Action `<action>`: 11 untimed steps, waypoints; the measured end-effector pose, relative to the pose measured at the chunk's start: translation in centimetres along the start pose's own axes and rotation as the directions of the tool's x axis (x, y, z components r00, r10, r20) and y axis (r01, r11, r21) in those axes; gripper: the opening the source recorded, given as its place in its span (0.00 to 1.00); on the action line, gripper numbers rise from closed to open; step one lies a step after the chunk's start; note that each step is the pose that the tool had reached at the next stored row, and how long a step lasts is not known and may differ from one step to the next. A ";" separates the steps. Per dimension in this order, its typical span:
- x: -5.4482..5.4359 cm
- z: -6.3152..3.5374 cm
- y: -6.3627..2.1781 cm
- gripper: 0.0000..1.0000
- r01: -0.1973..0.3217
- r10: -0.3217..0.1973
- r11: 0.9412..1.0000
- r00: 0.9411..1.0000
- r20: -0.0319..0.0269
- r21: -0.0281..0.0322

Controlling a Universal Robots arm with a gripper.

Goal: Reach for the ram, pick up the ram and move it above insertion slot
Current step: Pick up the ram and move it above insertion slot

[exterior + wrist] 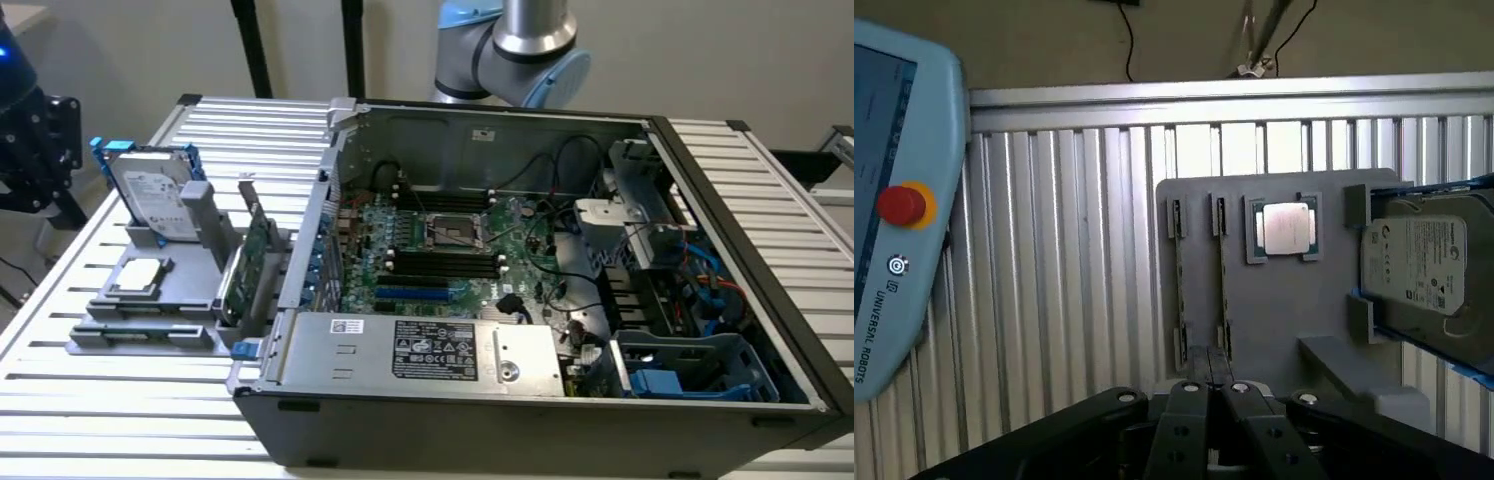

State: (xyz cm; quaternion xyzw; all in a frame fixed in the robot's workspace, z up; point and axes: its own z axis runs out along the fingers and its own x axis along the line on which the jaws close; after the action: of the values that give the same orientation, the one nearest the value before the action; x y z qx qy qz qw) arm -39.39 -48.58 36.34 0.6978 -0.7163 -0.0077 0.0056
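Counter (747,180): slatted metal, carries everything. Open PC case (534,420) on the exterior view's right half, lid off, motherboard (400,290) exposed inside, row of black insertion slots (447,262) across its middle, all apparently empty. Robot arm (527,45) behind the case at the back edge. Teach pendant (894,200) with red stop button lying on the slats, apart from the fixture. Grey fixture (1284,320) beside the case on the exterior view's left, holding the spare parts. Hard drive (1419,265) propped at the fixture's far end, blue rails on its sides. Tall green expansion card (250,270) upright on the fixture edge nearest the case; not the target. CPU (1286,228) flat in its square pocket between hard drive and stick slots. The ram (1222,280): thin stick, edge-up, seated in a clip slot of the fixture, a second like stick just beside it in the parallel slot; cannot tell which of the two is meant. Gripper (1210,375) hanging high over the fixture, roughly in line with the two sticks, well apart from both. Jaws clenched tight together, nothing between them. Progress, judged: early in the reach only. Nothing grasped, the ram not yet lifted from its slot, carry over to the motherboard slots not yet begun, so nearly all of the task left.
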 end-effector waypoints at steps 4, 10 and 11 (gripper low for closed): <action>0.0 0.15 0.00 0.11 0.074 -0.074 0.997 0.997 -0.001 0.007; 0.0 0.26 -0.01 0.11 0.149 -0.149 0.989 0.989 -0.003 0.012; 0.0 0.26 -0.01 0.11 0.149 -0.149 0.989 0.989 -0.003 0.012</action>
State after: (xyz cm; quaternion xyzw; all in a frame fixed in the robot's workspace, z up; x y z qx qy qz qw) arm -39.39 -48.58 36.08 0.7493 -0.6622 -0.0029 0.0015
